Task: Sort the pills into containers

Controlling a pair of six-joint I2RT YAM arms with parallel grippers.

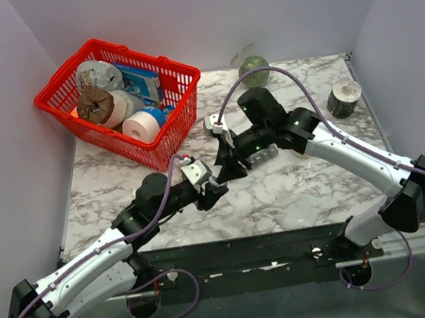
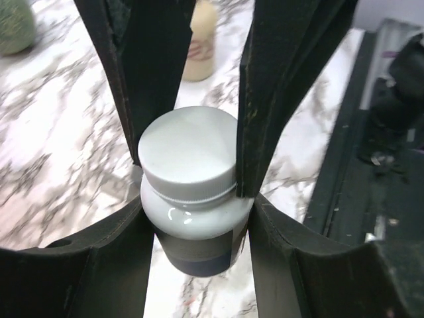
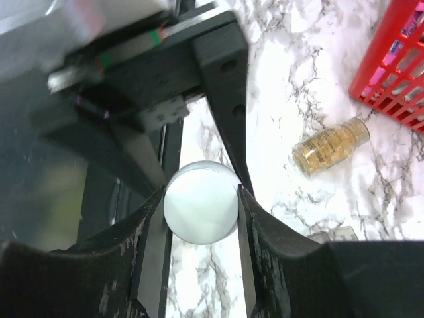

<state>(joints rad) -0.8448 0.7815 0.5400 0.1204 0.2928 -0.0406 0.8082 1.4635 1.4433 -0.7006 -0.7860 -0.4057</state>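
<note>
White-capped bottle (image 2: 189, 156) is clamped by left gripper (image 2: 199, 204) below, right gripper (image 3: 201, 194) on cap.

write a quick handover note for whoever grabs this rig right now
Left gripper: shut on the body of a white-capped bottle.
Right gripper: shut on its cap, from above.
Pills: probably in this bottle, also in a clear vial lying on its side near the red basket, touched by neither gripper.
Containers: not clearly seen. A grey strip under the right arm may be them.
Done: no pills sorted, as far as the views show.
Left: probably twist the cap off this bottle, then put its pills into the compartments.
</note>
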